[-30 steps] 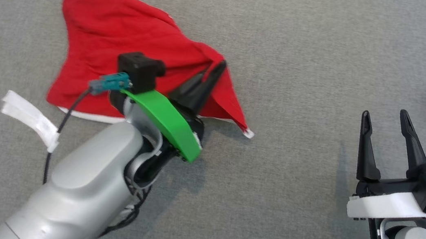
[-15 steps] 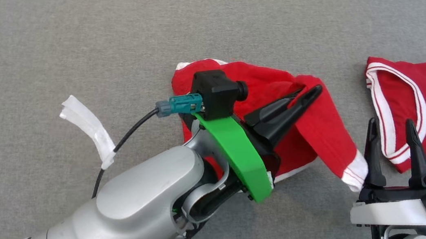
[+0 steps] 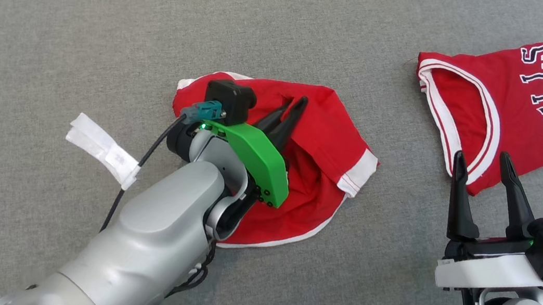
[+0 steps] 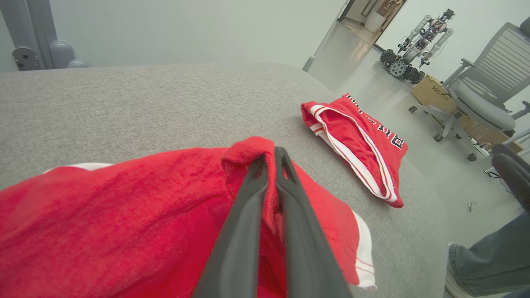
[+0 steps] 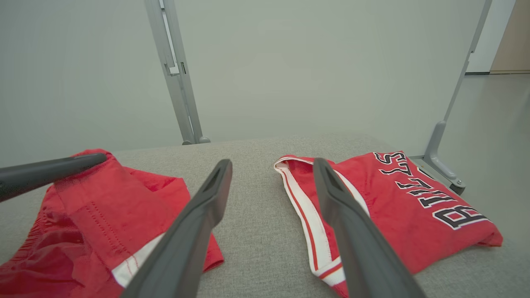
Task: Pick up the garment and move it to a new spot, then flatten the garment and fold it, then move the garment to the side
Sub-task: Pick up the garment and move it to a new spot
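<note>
Red garment with white trim on the left, red jersey far right with white-red stripes and black lettering, plain grey cloth surface.

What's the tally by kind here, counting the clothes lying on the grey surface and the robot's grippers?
Crumpled red cloth garment with white trim: 1
Folded red jersey with BULLS lettering: 1
Grippers with two long dark fingers: 2, the left gripper and the right gripper
Total: 4
</note>
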### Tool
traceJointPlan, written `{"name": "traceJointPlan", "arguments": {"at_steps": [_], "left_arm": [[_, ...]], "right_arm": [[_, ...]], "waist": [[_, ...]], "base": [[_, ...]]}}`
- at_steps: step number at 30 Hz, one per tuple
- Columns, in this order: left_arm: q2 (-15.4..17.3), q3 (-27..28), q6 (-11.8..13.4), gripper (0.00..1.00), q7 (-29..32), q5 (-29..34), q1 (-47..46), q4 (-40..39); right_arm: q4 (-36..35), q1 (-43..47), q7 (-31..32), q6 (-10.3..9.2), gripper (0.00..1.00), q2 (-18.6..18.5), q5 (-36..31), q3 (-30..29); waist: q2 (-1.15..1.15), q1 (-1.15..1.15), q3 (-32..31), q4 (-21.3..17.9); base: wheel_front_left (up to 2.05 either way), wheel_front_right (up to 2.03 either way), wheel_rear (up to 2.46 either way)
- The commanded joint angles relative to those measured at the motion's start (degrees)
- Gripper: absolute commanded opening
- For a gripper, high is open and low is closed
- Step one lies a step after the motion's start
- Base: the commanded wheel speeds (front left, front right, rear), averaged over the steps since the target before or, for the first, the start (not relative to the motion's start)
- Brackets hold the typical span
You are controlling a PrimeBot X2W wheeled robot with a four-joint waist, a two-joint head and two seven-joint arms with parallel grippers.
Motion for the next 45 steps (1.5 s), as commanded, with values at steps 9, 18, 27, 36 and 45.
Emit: {"name": "traceJointPlan", "arguments": {"at_steps": [9, 18, 27, 36, 45], "left_arm": [[-0.8, 1.3, -3.7, 1.0, -2.6, -3.8, -3.9, 8.9], [1.6, 5.8, -5.0, 1.0, -6.5, -3.8, -3.1, 9.6], [7.7, 15.7, -0.4, 1.0, -6.9, 5.6, 13.9, -8.0], [9.4, 16.3, 2.3, 1.0, -6.9, 10.8, 28.7, -17.4], [11.8, 28.7, 6.1, 1.0, -6.9, 22.3, 50.1, -27.3]], "right_arm": [[0.8, 0.6, -0.2, -0.1, 1.0, -0.1, -0.1, -0.2], [0.2, 2.1, -0.2, -0.09, 1.0, -0.1, -2.6, -2.2], [-0.7, 7.6, -0.2, -0.1, 1.0, -0.1, -5.9, -7.9], [-0.3, 12.0, -0.2, -0.1, 1.0, -0.1, -6.4, -10.8], [-0.6, 16.9, -0.2, -0.1, 1.0, -0.1, -6.7, -10.9]], "waist": [[0.0, 0.0, -0.7, 0.6], [0.0, 0.0, -4.0, 3.1], [0.0, 0.0, -8.3, 8.6], [0.0, 0.0, -12.3, 12.0], [0.0, 0.0, -16.2, 13.3]], "base": [[0.0, 0.0, 0.0], [0.0, 0.0, 0.0], [0.0, 0.0, 0.0], [0.0, 0.0, 0.0], [0.0, 0.0, 0.0]]}}
